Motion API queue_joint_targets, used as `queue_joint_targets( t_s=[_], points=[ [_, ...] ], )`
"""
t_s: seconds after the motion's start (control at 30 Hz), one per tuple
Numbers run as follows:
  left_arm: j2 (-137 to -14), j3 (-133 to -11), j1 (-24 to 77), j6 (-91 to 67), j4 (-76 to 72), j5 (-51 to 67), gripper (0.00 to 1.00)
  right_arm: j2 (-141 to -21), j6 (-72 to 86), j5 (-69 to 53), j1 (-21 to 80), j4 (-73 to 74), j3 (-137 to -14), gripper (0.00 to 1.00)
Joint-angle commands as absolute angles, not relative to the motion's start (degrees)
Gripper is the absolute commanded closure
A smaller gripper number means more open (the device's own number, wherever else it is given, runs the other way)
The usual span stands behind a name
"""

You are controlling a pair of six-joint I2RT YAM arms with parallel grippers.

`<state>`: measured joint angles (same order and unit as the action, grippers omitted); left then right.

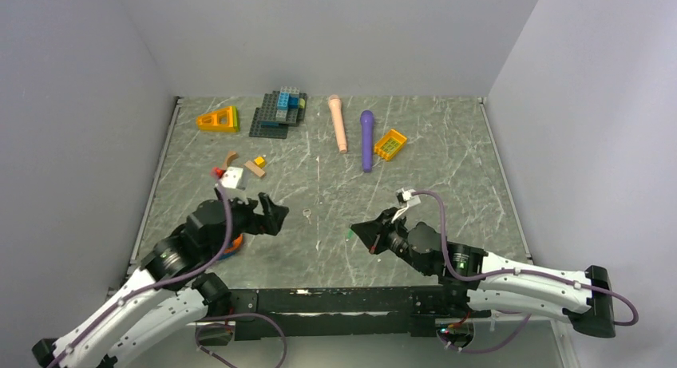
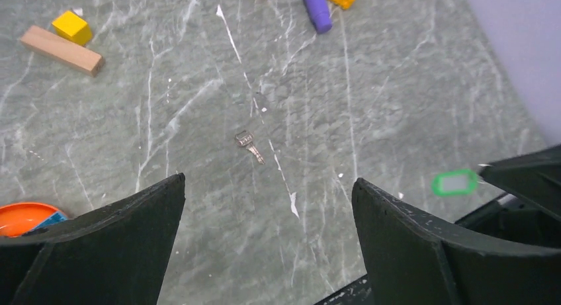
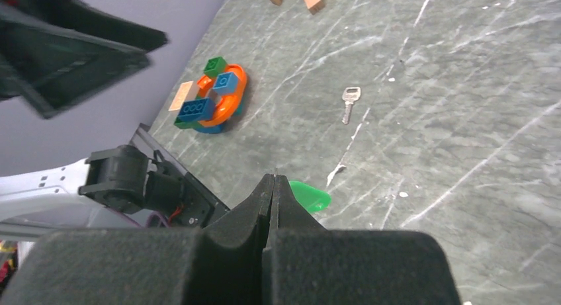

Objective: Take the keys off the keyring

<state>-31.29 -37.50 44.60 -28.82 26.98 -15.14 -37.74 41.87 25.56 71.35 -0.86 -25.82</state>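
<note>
Green tag (image 3: 311, 198) half hidden behind clenched right gripper (image 3: 272, 183); left gripper (image 2: 268, 182) released.

Right gripper (image 3: 272, 186) at bottom centre, jaws pressed together. Green tag (image 3: 309, 198) peeks out just right of its tip; can't tell if it's gripped. Silver key (image 3: 348, 104) lies flat on the grey worktop (image 3: 463, 153), apart from the tag. Orange dish (image 3: 239, 87) holding toy blocks (image 3: 225, 82) sits left of the key.

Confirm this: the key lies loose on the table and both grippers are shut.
One error: the left gripper stands wide open, as the left wrist view shows. The key lies loose on the table and the right gripper is shut.
</note>
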Motion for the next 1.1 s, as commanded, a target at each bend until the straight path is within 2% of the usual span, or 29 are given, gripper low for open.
queue_joint_targets(
  t_s=[0.0,0.23,0.4,0.63,0.83,1.07],
  points=[
    [-24.6,-43.2,44.7,-29.6,38.9,-15.4,0.0,-35.3,42.5,28.9,71.6,4.0,-27.3,1.0],
    [-14.8,-48.2,44.8,-26.0,51.0,-26.5,0.01,-35.4,46.6,35.7,71.7,15.2,-29.8,1.0],
    [-8.6,-44.9,44.8,-24.6,49.5,-27.4,0.01,-39.1,53.5,43.6,71.6,25.6,-32.7,1.0],
    [-7.2,-44.0,44.7,-25.4,50.2,-29.2,0.01,-44.0,56.4,47.8,71.5,24.3,-31.1,1.0],
    [-8.1,-43.6,44.7,-25.5,50.0,-28.1,0.01,-53.5,49.1,46.0,70.1,18.5,-33.8,1.0],
    [-7.5,-43.4,44.8,-25.5,50.0,-28.2,0.01,-65.5,40.0,35.2,63.0,14.7,-41.8,1.0]
  ],
)
